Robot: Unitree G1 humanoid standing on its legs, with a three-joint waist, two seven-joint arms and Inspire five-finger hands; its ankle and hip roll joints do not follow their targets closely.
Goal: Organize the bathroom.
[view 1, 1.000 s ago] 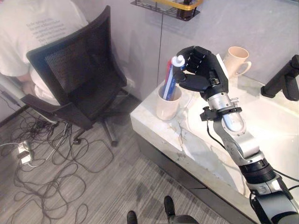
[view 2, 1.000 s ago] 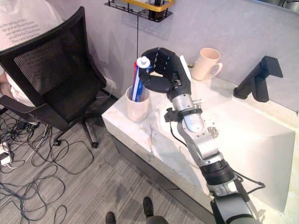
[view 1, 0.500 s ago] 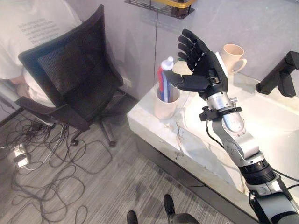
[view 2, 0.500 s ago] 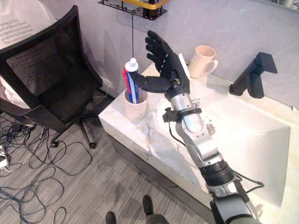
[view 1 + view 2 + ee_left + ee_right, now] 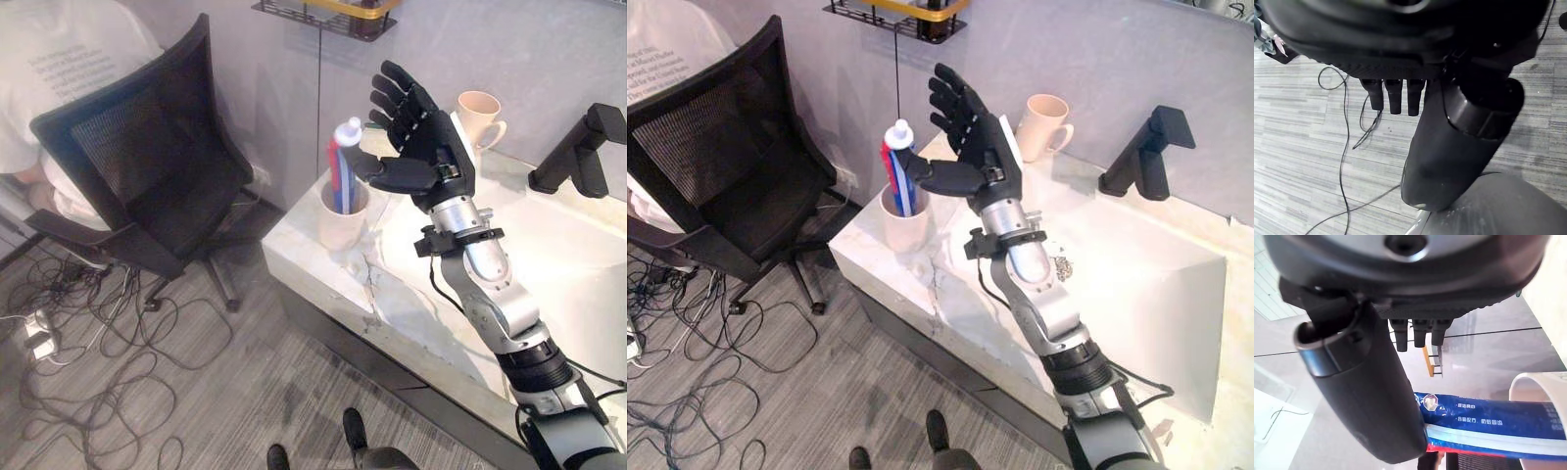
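Note:
A red, white and blue toothpaste tube (image 5: 342,166) stands cap-up in a pale cup (image 5: 340,221) at the left corner of the marble counter (image 5: 323,269). My right hand (image 5: 423,137) is held up just right of the tube, open, with its fingers straight and spread. Its thumb (image 5: 1364,396) reaches toward the tube (image 5: 1488,427) just below the cap; I cannot tell whether it touches. My left hand (image 5: 1396,95) hangs over the grey floor with relaxed fingers, holding nothing.
A cream mug (image 5: 478,116) stands at the counter's back, beside the sink basin (image 5: 578,255) and a black faucet (image 5: 580,152). A wire shelf (image 5: 328,15) hangs on the wall. A person sits behind a black office chair (image 5: 147,176) at the left. Cables (image 5: 88,372) lie on the floor.
My right hand, curled round the tube's top a second ago, has opened and let it go. The tube has tipped to the left in the cup. The camera has shifted slightly.

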